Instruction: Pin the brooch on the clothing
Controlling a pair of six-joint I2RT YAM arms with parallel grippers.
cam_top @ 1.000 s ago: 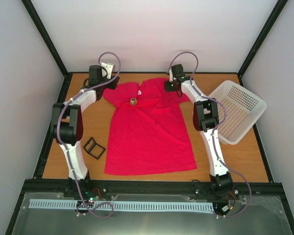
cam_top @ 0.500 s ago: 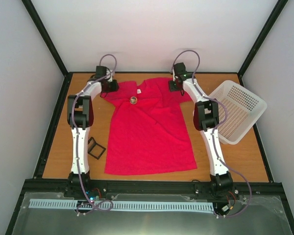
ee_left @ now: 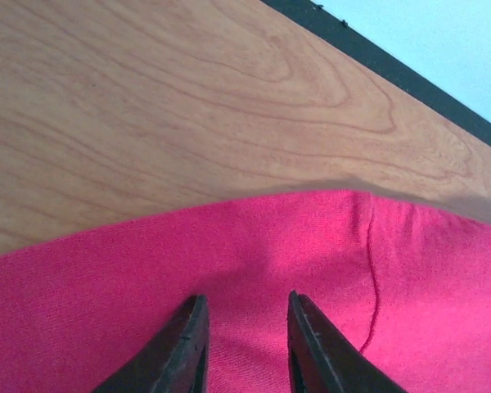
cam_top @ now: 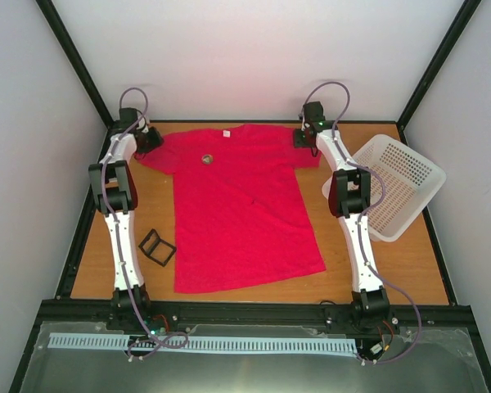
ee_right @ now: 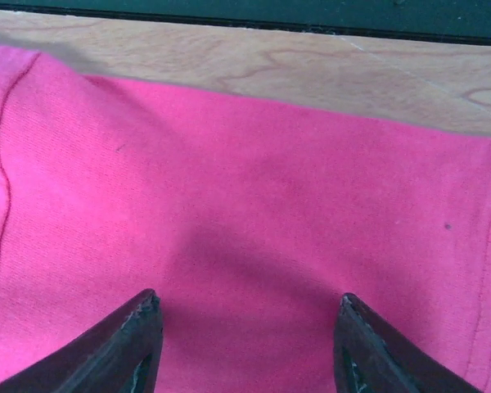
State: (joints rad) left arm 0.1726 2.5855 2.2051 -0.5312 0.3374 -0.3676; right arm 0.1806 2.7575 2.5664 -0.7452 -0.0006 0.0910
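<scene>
The crimson T-shirt (cam_top: pixel 237 213) lies flat on the wooden table, sleeves spread, with a white neck label (cam_top: pixel 226 133). The tiny round brooch (cam_top: pixel 206 159) sits on the chest just below the collar. My left gripper (cam_top: pixel 146 139) is over the left sleeve end; in the left wrist view (ee_left: pixel 241 299) its jaws stand apart above the red cloth (ee_left: pixel 311 246) with nothing between them. My right gripper (cam_top: pixel 301 139) is over the right sleeve; in the right wrist view (ee_right: pixel 247 296) its jaws are wide apart above flat red fabric (ee_right: pixel 254 164). The brooch shows in neither wrist view.
A small black frame-like case (cam_top: pixel 157 247) lies on the table left of the shirt. A white perforated basket (cam_top: pixel 393 184) stands at the right, beside the right arm. Black frame rails (cam_top: pixel 90 205) border the table, with walls close behind.
Both arms swung outward, the left one far to the left. The shirt's shoulders and sleeves were pulled flat, and the brooch shifted left with the cloth.
</scene>
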